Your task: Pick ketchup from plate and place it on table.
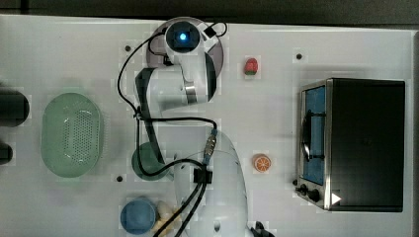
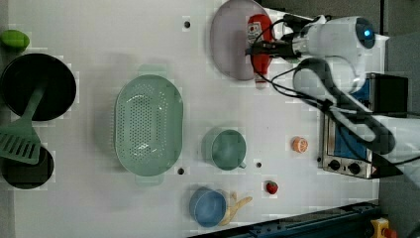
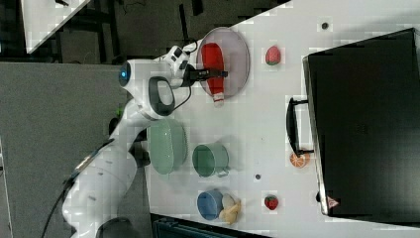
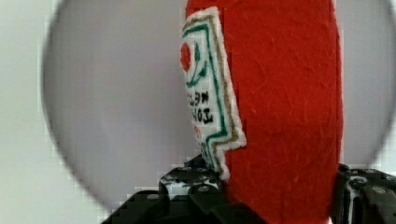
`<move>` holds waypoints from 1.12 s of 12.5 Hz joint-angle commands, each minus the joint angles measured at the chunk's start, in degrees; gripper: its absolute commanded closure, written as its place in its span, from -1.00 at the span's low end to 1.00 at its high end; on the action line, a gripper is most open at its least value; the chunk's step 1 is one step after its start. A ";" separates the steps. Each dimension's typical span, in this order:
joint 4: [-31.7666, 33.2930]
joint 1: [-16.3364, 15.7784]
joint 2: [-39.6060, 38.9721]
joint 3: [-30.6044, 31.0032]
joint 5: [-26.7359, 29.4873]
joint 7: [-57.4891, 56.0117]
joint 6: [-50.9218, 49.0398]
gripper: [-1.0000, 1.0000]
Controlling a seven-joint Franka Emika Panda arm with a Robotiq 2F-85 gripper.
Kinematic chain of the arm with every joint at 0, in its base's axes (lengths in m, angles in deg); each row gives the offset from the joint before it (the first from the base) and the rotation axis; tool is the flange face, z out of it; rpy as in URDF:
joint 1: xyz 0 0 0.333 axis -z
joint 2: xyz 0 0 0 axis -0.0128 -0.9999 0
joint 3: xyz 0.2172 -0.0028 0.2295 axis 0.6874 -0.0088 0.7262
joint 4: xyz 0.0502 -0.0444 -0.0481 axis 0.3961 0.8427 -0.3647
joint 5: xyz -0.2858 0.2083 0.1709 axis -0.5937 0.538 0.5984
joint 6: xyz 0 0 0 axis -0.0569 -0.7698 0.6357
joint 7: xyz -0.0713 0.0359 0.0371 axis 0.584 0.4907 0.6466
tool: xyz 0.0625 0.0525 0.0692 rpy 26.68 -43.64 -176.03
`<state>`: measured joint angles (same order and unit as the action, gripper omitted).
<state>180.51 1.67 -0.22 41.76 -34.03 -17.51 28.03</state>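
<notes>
The ketchup (image 4: 285,107), a red bottle with a white label, fills the space between my gripper (image 4: 275,196) fingers, one dark finger (image 4: 187,186) on each side of it. It lies across the lilac-grey plate (image 2: 230,44), and its cap end reaches past the rim over the white table (image 2: 99,49). In the left view my gripper (image 2: 255,48) comes in across the ketchup (image 2: 260,62) from the left view's right. The right view has the gripper (image 3: 220,74) over the ketchup (image 3: 214,59) on the plate (image 3: 238,54). I cannot tell whether the bottle is lifted off the plate.
A pale green perforated basket (image 2: 148,124), a green cup (image 2: 228,148) and a blue bowl (image 2: 207,206) stand on the table. An orange slice (image 2: 299,144), a strawberry (image 2: 271,187) and a toaster oven (image 1: 360,143) are nearby. A black pan (image 2: 37,87) and a green spatula (image 2: 20,141) sit at the left view's left.
</notes>
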 commanded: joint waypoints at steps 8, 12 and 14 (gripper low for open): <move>10.51 7.68 25.59 -0.77 9.46 0.26 -12.75 -0.21; 24.49 8.07 33.69 -2.13 9.34 0.76 -8.55 -0.21; 31.20 8.07 36.10 -3.16 9.34 0.76 -6.70 -0.21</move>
<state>208.49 10.03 37.41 38.06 -24.67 -17.37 22.04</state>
